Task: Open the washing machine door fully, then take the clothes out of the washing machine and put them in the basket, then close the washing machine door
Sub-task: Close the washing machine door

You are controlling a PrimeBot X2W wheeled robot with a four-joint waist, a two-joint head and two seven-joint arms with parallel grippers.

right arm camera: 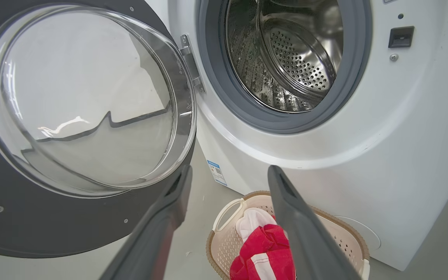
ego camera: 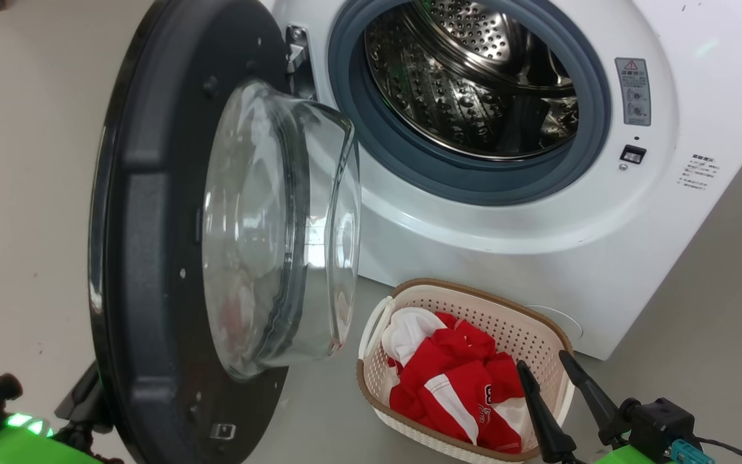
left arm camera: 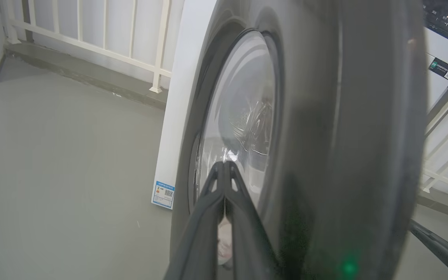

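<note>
- Dark fingers of the left tool [left arm camera: 225, 167] were pressed together and empty. They lay along the outer face of the door [ego camera: 152, 193], low on its round window. The close, blurred view did not settle whether they touched it.
- Fingers of the right tool [ego camera: 542, 361] stood wide apart with nothing between them, hovering above the near end of the basket [ego camera: 474, 287].
- Red and white clothes [ego camera: 455, 380] lay heaped in the basket, which sat on the floor [ego camera: 699, 335] just in front of the washing machine [ego camera: 538, 245].
- What showed of the steel drum [ego camera: 467, 84] looked bare, so the step in hand was judged to be closing the door, which hung swung out on its hinge [ego camera: 295, 48].
- To do it well, the closed left tool should push on the black rim far from the hinge and follow the door's arc rather than drive straight.
- A firm last press would be needed to seat the catch in the slot [ego camera: 632, 154].
- The right tool should hold back from the opening so the glass bowl could pass.
- Grey, smooth floor ran around the machine, and a pale railing [left arm camera: 91, 42] lined the far side of the room.
</note>
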